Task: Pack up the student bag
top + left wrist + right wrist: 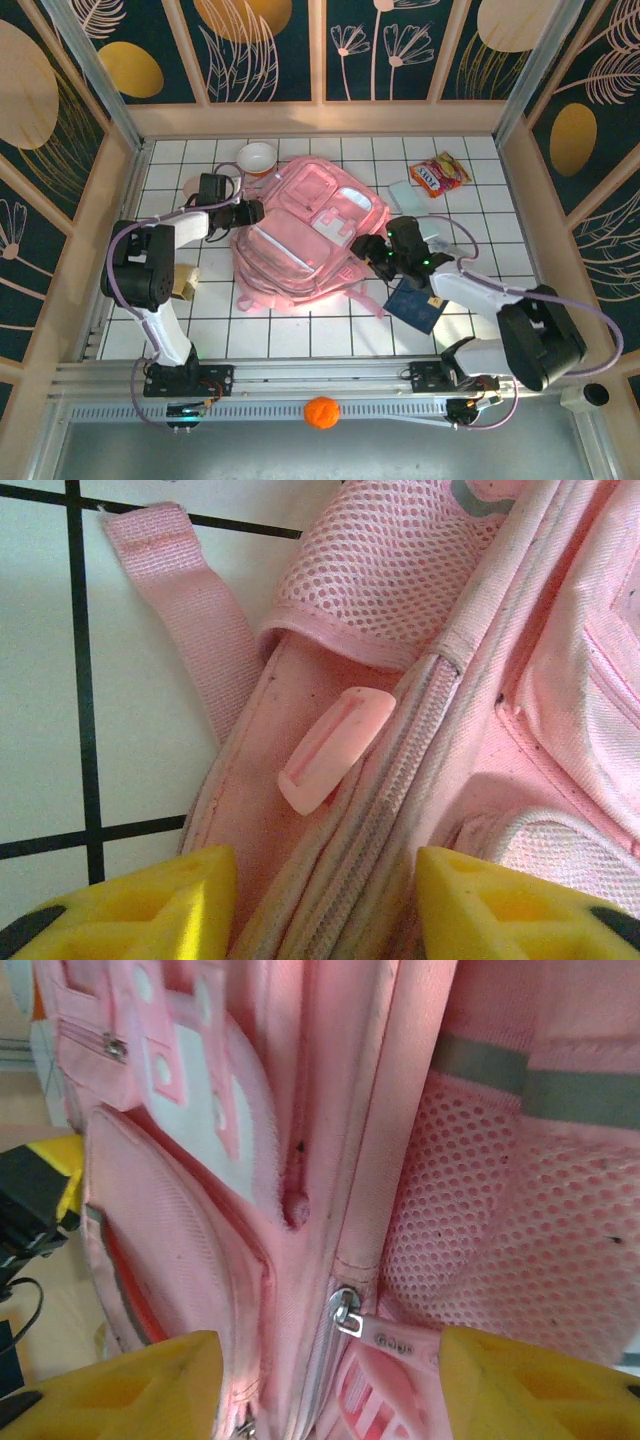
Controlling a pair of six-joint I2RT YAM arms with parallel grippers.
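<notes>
- Student bag (310, 235): lies flat on the middle of the table, with the grippers at its left and right edges.
- Left gripper (252, 212): at the bag's left edge. In the left wrist view, the left gripper (325, 905) has its yellow fingers apart on either side of a zip seam. A pink rubber tab (335, 748) and a loose strap (185, 620) lie just beyond. No clamping is evident.
- Right gripper (365, 250): at the bag's right edge. In the right wrist view, the right gripper (330, 1385) has its jaws apart. A metal zip pull (347, 1313) sits between them but is not pinched, and a mesh pocket (500, 1220) is to its right.
- Items outside the bag: a blue booklet (415, 305) near and right of the bag, under the right arm; a snack packet (440, 175) at far right; a pale flat pack (405, 195) beside the packet; and a bowl (257, 157) just beyond the bag's far left corner.
- Progress (judged): early. No pocket gapes and nothing can be seen inside the bag. Both grippers seem placed to work the zips, so opening, loading and closing all remain.
- Surface: a table (480, 225) of white tiles with dark grid lines, with a metal rail at the near edge and an orange ball (321, 412) in front of it.
- Room: a wooden-framed enclosure with dark wall panels (260, 50) printed with gold discs and pale leaf outlines.
</notes>
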